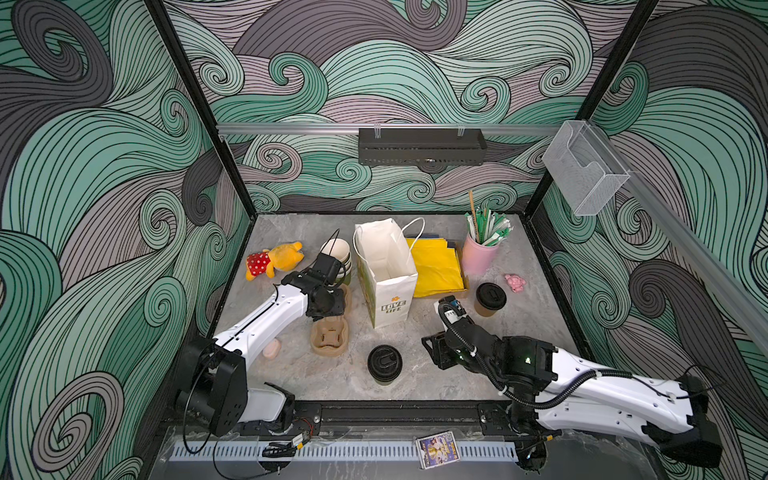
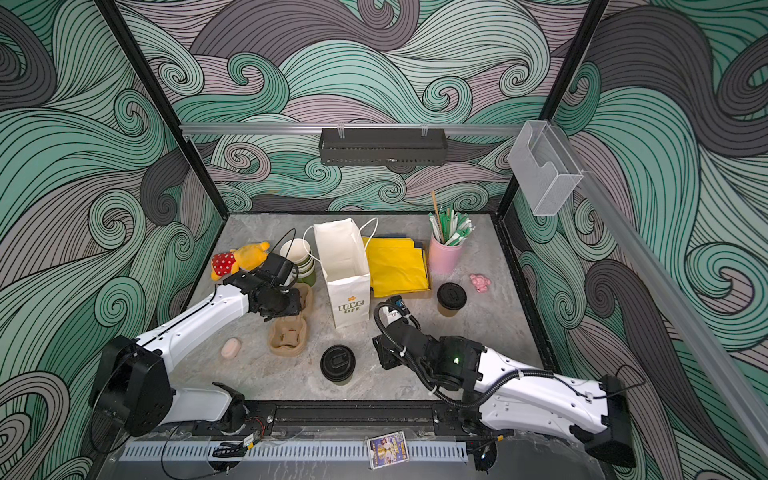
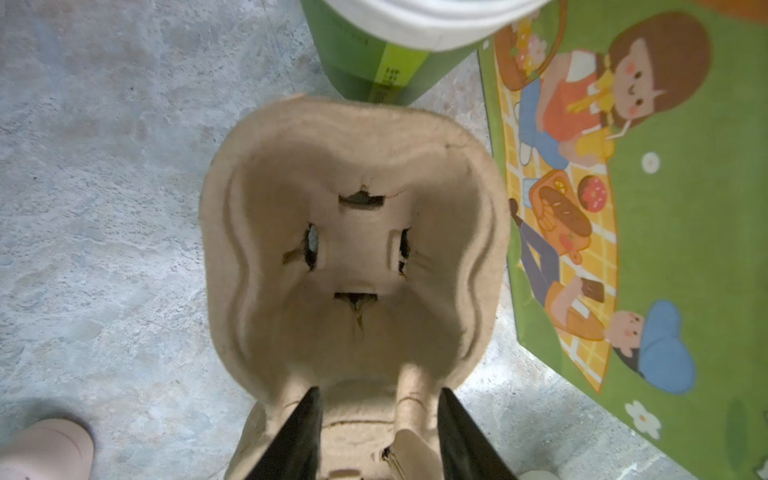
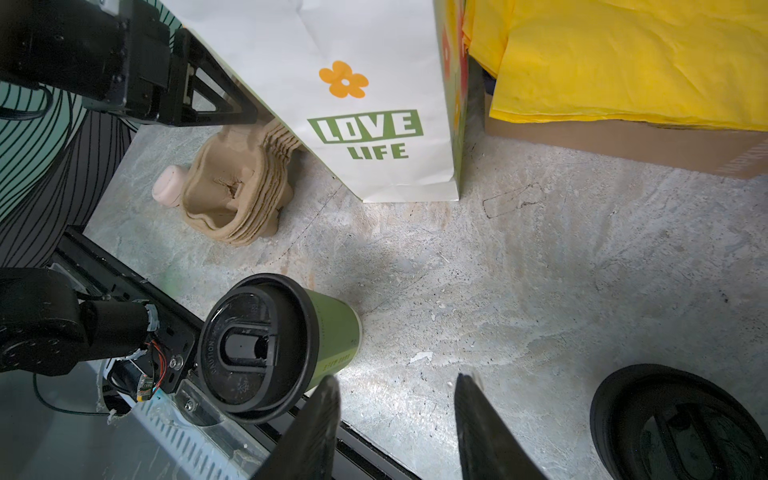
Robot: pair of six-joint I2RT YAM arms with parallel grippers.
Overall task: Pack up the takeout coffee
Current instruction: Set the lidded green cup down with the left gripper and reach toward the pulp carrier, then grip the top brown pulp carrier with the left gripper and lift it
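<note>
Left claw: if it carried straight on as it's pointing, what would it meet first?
The pulp cup carrier: the left claw points down into it, fingers astride its middle ridge. Whether they touch it is unclear.

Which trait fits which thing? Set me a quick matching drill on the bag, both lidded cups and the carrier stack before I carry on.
Things:
1. paper bag
2. front lidded cup
3. right lidded cup
4. carrier stack

Traits:
A. tan body
B. under the left claw
C. green body
D. standing open, mid-table

Pairs: 1-D, 2-C, 3-A, 4-B
</note>
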